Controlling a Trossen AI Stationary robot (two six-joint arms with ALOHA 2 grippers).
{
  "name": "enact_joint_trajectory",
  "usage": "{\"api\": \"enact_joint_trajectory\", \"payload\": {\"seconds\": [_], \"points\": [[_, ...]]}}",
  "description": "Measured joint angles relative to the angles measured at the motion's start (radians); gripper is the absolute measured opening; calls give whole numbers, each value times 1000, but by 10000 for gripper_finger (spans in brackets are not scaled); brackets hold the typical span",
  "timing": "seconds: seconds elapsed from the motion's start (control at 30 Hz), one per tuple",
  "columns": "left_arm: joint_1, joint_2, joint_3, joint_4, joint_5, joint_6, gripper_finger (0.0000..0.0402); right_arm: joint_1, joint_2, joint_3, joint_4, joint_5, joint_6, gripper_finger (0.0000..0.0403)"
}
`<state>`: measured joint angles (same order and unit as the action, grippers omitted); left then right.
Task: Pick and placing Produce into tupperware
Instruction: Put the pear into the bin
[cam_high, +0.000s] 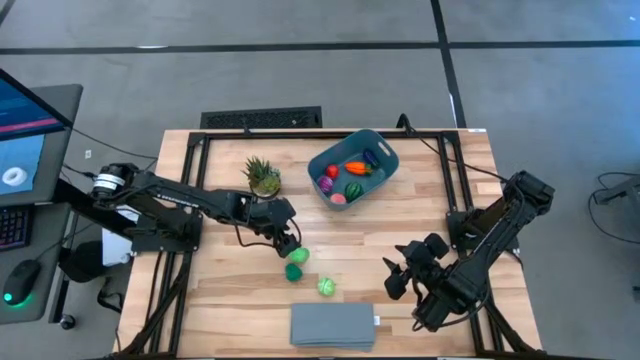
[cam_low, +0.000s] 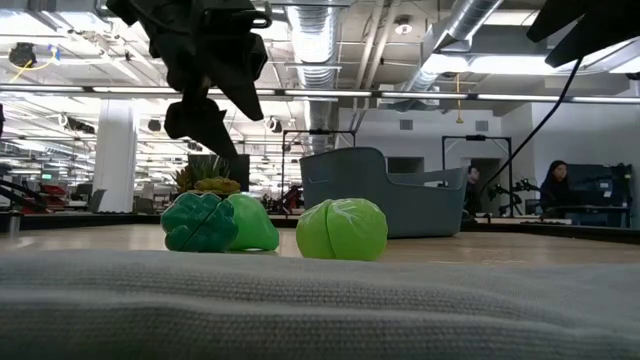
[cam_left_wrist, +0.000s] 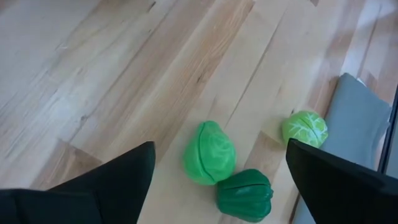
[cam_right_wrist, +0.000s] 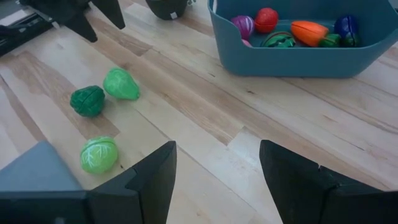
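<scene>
Low view: a grey slab (cam_low: 320, 305) fills the foreground, and behind it on the table (cam_low: 520, 245) stand three green toys: a dark green piece (cam_low: 199, 222) touching a light green one (cam_low: 250, 222), and a cabbage-like ball (cam_low: 342, 229) just beside them. The left gripper (cam_low: 205, 75) hangs above the pair, and the teal bin (cam_low: 385, 190) stands farther back.

High view: the left gripper (cam_high: 287, 243) hovers over the light green piece (cam_high: 298, 256); the bin (cam_high: 372, 146) lies well apart, toward the far side, already holding several toys (red, orange, purple, pink). The right gripper (cam_high: 408, 268) waits near the table's right side.

Left wrist view: the fingers (cam_left_wrist: 118, 177) stand wide apart with nothing between them, the light green piece (cam_left_wrist: 209, 153) and dark green piece (cam_left_wrist: 244, 194) below.

Right wrist view: its fingers (cam_right_wrist: 149, 174) are parted and empty.

The step in hand looks like an approach to pick; the next move calls for descending squarely around one green toy without nudging its neighbour.
</scene>
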<state>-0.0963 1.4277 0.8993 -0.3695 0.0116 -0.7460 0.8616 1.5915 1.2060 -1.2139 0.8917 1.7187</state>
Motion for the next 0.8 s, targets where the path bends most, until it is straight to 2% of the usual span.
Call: {"api": "enact_joint_trajectory", "payload": {"seconds": [0.23, 0.4, 0.6, 0.8], "points": [[0, 25, 0, 1, -10, -4, 363, 0, 0, 0, 1, 0, 0, 255], [-15, 127, 20, -8, 36, -18, 364, 0, 0, 0, 4, 0, 0, 255], [-27, 195, 82, -11, 17, 8, 364, 1, 0, 0, 12, -4, 0, 255], [-12, 195, 121, -116, -19, 53, 364, 9, 0, 0, 14, -4, 0, 255]]}}
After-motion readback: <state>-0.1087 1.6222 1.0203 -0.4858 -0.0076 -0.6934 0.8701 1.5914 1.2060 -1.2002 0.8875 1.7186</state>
